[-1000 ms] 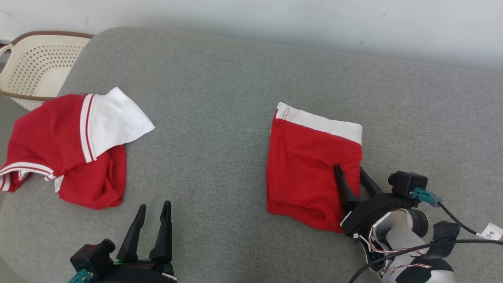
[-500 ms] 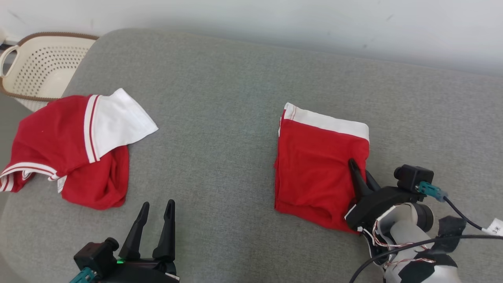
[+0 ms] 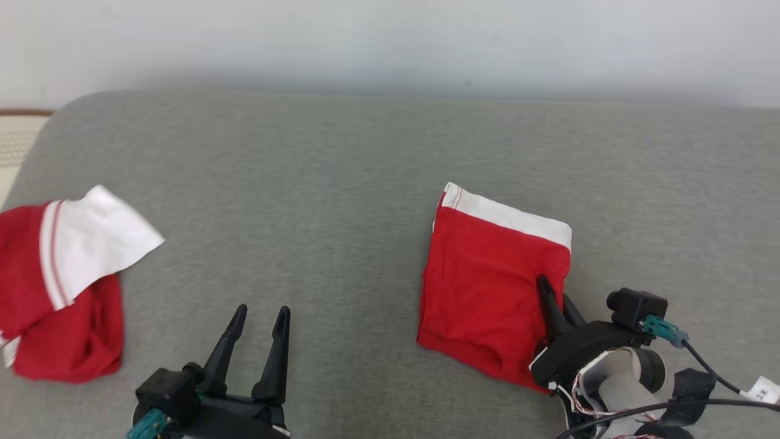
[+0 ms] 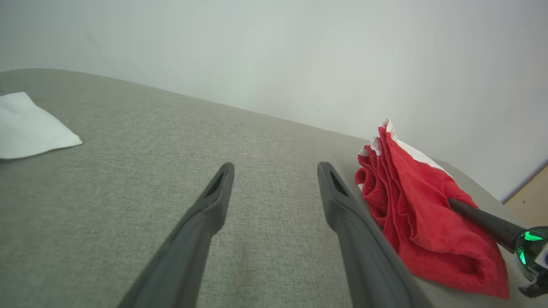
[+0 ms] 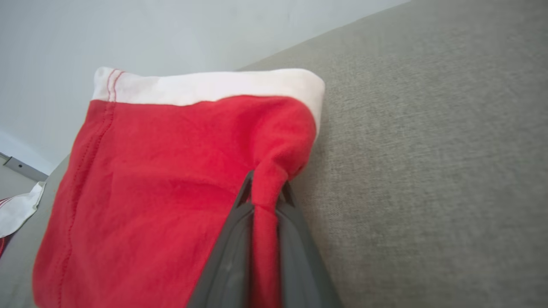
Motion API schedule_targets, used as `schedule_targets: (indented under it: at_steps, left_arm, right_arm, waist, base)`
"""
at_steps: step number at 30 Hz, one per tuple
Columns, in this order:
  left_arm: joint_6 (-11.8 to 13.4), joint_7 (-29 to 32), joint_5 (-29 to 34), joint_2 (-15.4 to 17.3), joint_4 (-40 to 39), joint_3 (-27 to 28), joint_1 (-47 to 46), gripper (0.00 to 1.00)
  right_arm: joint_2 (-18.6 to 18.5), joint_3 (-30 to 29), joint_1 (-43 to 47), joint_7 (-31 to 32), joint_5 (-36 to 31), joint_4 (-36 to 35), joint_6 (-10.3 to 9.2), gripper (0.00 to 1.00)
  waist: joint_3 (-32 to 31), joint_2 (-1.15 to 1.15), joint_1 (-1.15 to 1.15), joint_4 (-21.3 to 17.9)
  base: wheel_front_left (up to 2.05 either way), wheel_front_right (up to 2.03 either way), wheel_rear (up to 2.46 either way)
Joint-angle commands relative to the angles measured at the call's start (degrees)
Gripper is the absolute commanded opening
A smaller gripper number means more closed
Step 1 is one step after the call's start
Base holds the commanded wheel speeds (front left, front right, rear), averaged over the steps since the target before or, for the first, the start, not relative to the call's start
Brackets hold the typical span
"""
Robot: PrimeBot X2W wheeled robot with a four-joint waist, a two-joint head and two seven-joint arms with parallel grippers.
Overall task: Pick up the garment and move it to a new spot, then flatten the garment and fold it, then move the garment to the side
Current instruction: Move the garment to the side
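The garment (image 3: pixel 487 286) held by the black right gripper (image 3: pixel 553 289) is showing plain red with a white band along the edge farthest from it. Far left of the left gripper (image 3: pixel 263 309), another garment (image 3: pixel 61 292) is showing red, a white panel and a thin red stripe, on flecked grey upholstery (image 3: pixel 341 183).

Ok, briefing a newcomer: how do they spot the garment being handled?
On the grey cushion, look right of centre. The red garment with a white band lies folded there; unlike the crumpled garment at left, the right gripper pinches it.
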Motion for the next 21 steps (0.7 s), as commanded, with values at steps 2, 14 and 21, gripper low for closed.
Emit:
schedule_targets:
  at_steps: [2,14,21]
  left_arm:
    - [0.1,-0.1,1.6,0.1,-0.1,0.5,0.1,1.00]
    - [-0.5,-0.1,4.1,0.1,0.2,1.6,0.8,1.00]
    - [-0.8,-0.1,4.9,0.1,-0.4,1.5,-0.1,1.00]
  right_arm:
    - [0.4,-0.3,1.2,0.0,-0.7,-0.5,0.04,0.00]
    - [1.5,-1.0,3.7,0.0,-1.3,-1.8,0.04,0.00]
    - [2.0,-0.9,4.3,0.0,-0.9,-3.0,0.04,0.00]
  waist:
    - [-1.0,0.00,0.00,-8.0]
    - [-0.9,0.00,0.00,-21.5]
    - [-0.1,0.00,0.00,-26.5]
  base:
    - [0.00,0.00,0.00]
    - [0.00,0.00,0.00]
    - [0.00,0.00,0.00]
